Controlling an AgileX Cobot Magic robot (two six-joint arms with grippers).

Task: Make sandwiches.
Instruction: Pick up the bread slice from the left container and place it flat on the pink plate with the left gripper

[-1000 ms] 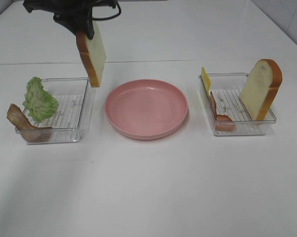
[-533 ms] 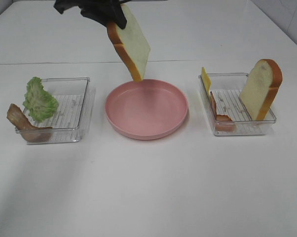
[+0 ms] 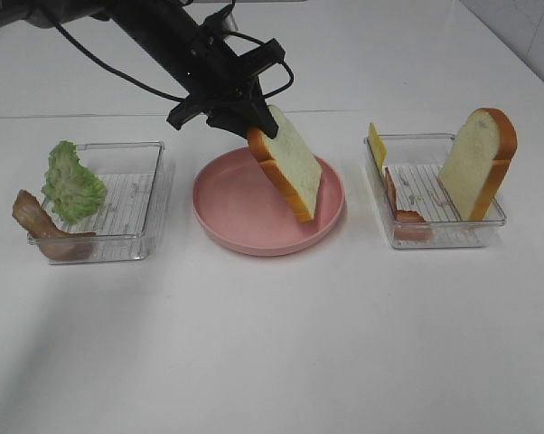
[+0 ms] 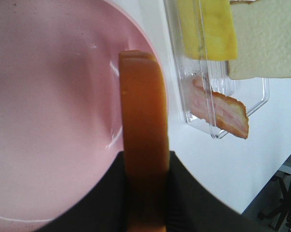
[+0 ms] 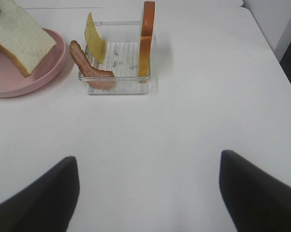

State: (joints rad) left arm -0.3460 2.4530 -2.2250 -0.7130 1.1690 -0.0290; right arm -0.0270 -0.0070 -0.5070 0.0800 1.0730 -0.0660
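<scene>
White counter (image 3: 272,344): left pincer (image 3: 257,127) is clamping a tilted bread slice (image 3: 295,172) over the pink plate (image 3: 227,210); released crooked, it could topple off.

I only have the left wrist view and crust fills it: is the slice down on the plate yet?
Observer: Not flat. The slice hangs tilted, with its lower corner at the plate's right side. I can't confirm contact.
Operator: What's in the left tray?
Observer: It holds lettuce and a bacon strip that pokes over the left tray's corner.
Operator: Where's the right gripper?
Observer: The right gripper is open over the table, short of the right tray.
</scene>
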